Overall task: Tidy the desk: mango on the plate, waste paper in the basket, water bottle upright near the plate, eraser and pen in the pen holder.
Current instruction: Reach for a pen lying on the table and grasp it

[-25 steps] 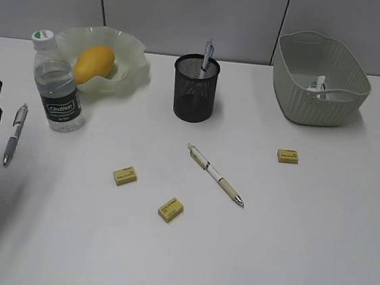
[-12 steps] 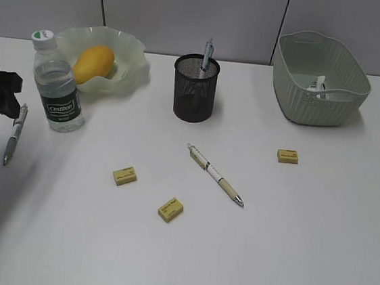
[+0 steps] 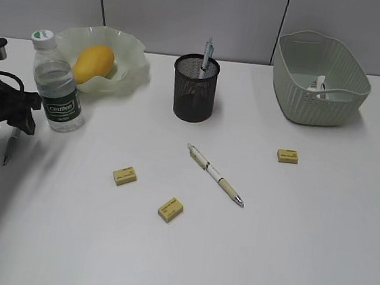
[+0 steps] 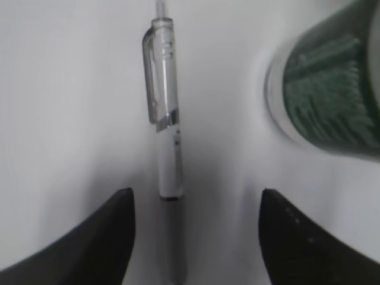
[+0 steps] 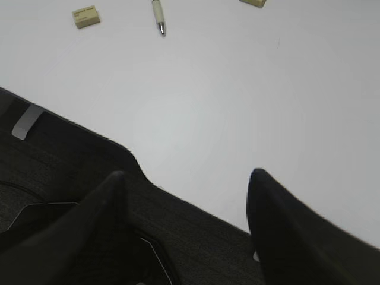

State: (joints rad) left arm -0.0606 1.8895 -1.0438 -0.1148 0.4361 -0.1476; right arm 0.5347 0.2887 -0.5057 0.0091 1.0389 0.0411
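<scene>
Clear-barrelled pen flat on desk

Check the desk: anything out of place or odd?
Nothing spilled or damaged. Still loose on the desk: three erasers, a white pen, and a grey pen between the open left gripper fingers.

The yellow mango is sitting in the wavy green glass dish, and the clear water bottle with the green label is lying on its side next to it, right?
Not quite. The yellow-orange mango does sit in the wavy pale green glassy dish, but the clear plastic water bottle with the dark green label is standing upright beside it, cap on top, not lying down. The exterior view shows this.
</scene>
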